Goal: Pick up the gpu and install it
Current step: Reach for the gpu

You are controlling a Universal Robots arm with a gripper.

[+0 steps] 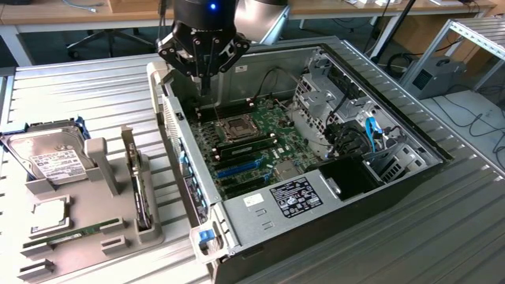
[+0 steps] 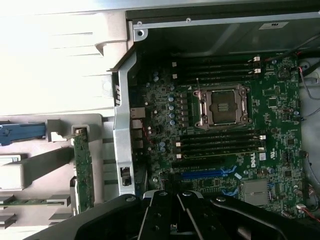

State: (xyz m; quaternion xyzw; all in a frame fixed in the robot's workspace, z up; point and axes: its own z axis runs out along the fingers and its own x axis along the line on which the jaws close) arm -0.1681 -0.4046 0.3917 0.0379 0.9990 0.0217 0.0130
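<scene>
The gpu is a slim dark card standing on its edge in a slot of the grey holder tray at the exterior view's left. In the wrist view the gpu shows a green board face. My gripper hangs over the far rear corner of the open computer case, above the motherboard and well away from the gpu. Its fingers come together to a point with nothing between them.
The tray also carries a silver hard drive, a processor chip and a green RAM stick. Inside the case are the CPU socket, blue expansion slots, a power supply and drive cages with cables.
</scene>
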